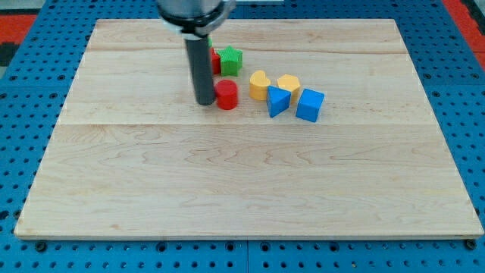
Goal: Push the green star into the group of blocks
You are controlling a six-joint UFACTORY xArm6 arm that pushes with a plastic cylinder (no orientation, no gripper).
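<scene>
— Pale wooden boards make up the counter, which sits on a blue perforated base. What is on it?

— Everything sits in the upper middle of the frame. The straight dark rod comes down from the top edge, and my tip rests on the wood just left of the red cylinder block, touching it or very nearly so.

— And the green star-shaped block?

— The green star-shaped block lies above the red cylinder block, a little toward the upper right of my tip. Just to its left a second red block peeks out from behind the rod; its shape is mostly hidden, so I cannot name it. The two look to be touching.

— Where is the group?

— To the right of the star and slightly lower. The yellow heart-shaped block is nearest, near the star but apart from it. Beside it is a second yellow block, six-sided. In front of those stand the blue triangular block and, at the far right, the blue cube block. The four sit close together.

— What state is the claw in?

— No claw is fitted; the arm ends in the plain rod, so nothing is wide, narrow or held.
</scene>
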